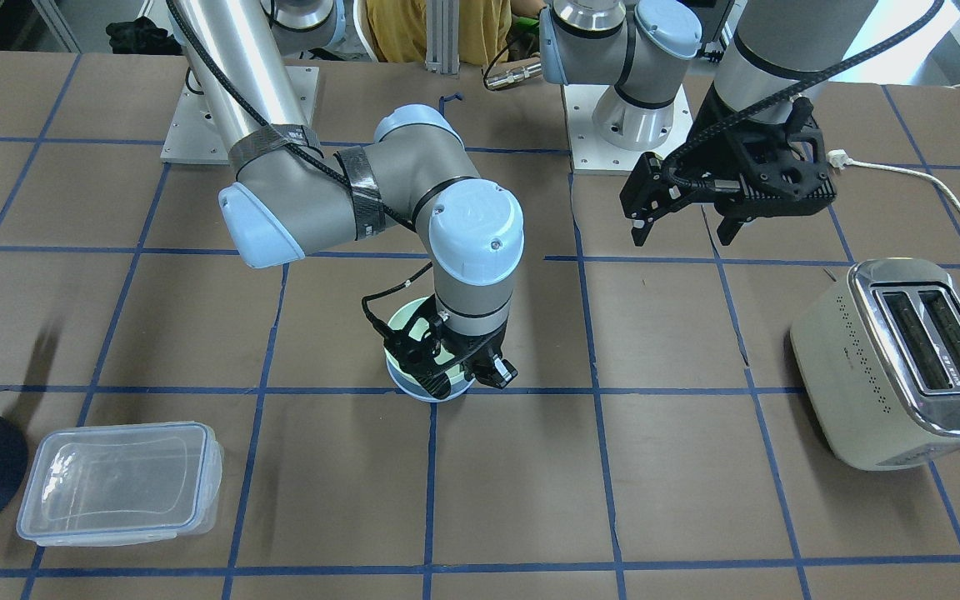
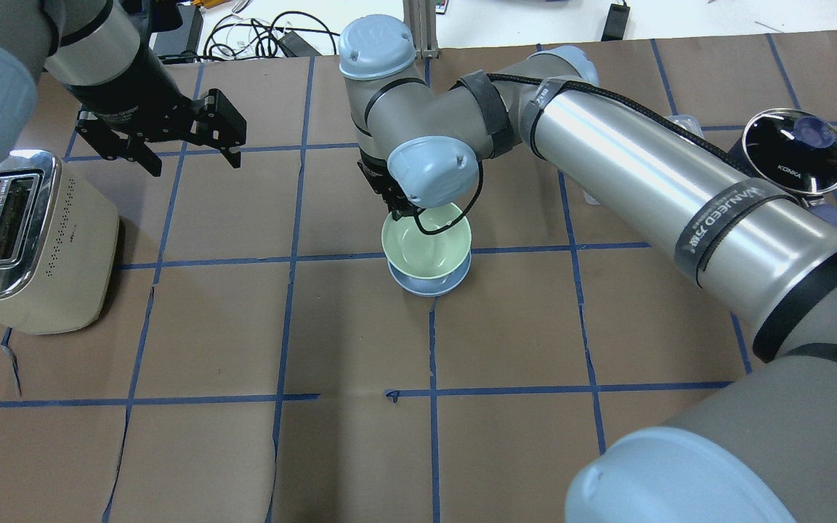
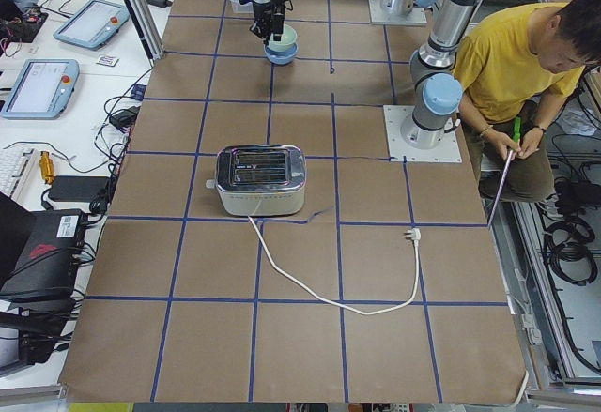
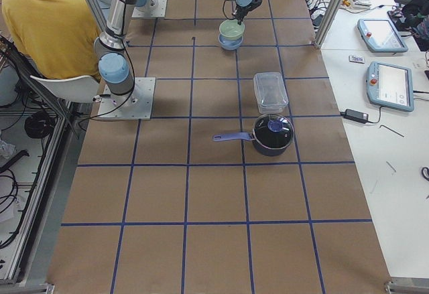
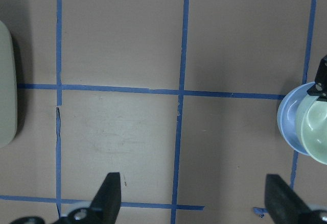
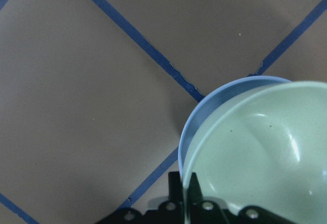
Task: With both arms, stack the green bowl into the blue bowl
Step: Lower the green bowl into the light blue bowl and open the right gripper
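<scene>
The green bowl (image 2: 427, 243) is seen inside the blue bowl (image 2: 429, 282) near the middle of the bench, about midway between the robot's edge and the operators' edge. Its rim is pinched by the right claw (image 1: 447, 368), with one finger inside the bowl and one outside. From overhead, a crescent of blue is left showing on the side toward the robot's edge, so the green bowl is judged to be off-centre. It is possibly not yet fully seated, though that cannot be told for certain from these angles.

The left claw (image 2: 193, 164) is held spread and empty above the bench, toward the left end, beside the toaster (image 2: 26, 240) and well apart from both bowls.

For the step to be done well, the green bowl should be nudged toward the robot's edge until the two rims line up. It should then be lowered straight, without tilt, until it settles. The pinch should be released only once the bowl is resting. The fingers should be lifted straight up, so that the glossy rim is not dragged and the stack is not tipped.
</scene>
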Robot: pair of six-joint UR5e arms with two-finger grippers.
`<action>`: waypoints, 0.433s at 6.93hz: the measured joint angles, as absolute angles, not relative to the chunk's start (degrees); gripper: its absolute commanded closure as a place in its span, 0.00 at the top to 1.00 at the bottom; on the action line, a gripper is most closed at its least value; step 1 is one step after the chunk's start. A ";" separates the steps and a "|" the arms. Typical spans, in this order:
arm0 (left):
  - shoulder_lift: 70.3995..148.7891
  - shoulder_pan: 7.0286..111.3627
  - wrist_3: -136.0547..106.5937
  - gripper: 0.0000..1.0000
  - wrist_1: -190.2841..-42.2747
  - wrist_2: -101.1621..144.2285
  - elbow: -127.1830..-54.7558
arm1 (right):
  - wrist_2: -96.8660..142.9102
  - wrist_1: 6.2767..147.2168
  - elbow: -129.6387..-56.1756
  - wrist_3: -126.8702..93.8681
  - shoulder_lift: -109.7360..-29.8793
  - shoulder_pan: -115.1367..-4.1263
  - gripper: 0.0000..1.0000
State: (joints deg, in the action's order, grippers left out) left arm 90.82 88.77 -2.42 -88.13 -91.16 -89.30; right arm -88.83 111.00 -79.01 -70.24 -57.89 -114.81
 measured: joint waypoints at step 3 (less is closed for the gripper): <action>90.97 88.77 -2.54 1.00 -88.15 -91.14 -89.15 | -90.41 110.69 -79.06 -66.73 -57.26 -114.79 0.56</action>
State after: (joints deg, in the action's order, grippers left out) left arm 90.97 88.77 -2.54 -88.15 -91.14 -89.15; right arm -90.41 110.69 -79.06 -66.73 -57.26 -114.79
